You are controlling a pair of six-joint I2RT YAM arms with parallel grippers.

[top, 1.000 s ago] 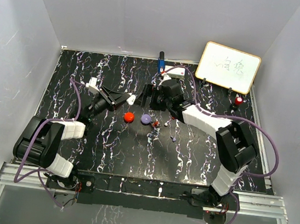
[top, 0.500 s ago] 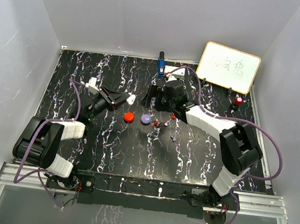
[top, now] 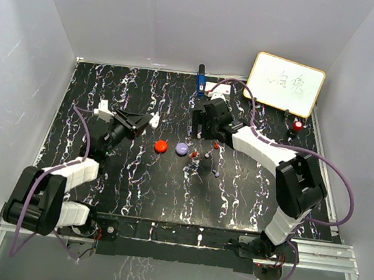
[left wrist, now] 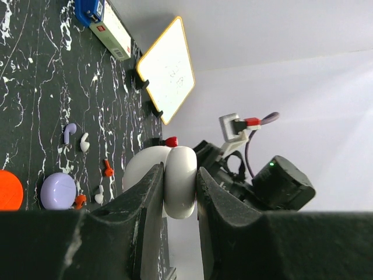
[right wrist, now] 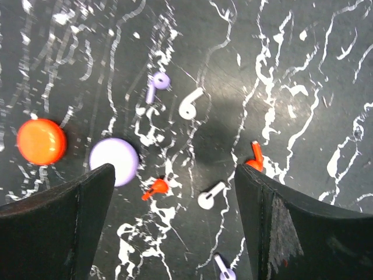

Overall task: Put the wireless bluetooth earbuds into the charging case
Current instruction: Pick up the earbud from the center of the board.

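My left gripper point(left wrist: 179, 175) is shut on a white charging case point(left wrist: 180, 189), held above the table at the left of middle point(top: 154, 118). The earbuds lie loose on the black marbled table. They are a purple one point(right wrist: 156, 85), a white one point(right wrist: 189, 107), a red one point(right wrist: 254, 158), a second red one point(right wrist: 155, 188), a second white one point(right wrist: 210, 196) and a second purple one point(right wrist: 224, 268). My right gripper point(right wrist: 173, 175) hangs open above them, nothing between its fingers, and in the top view it point(top: 201, 124) is just behind the cluster point(top: 196, 156).
A red puck point(top: 160, 146) and a purple puck point(top: 181, 149) lie left of the earbuds. At the back stand a blue object point(top: 200, 80), a white box point(top: 218, 89), a whiteboard point(top: 285, 84) and a red-capped object point(top: 298, 125). White walls close in three sides.
My left arm has stretched out, carrying the case slightly back and left. My right gripper has shifted a little to the right, its jaws slightly narrower.
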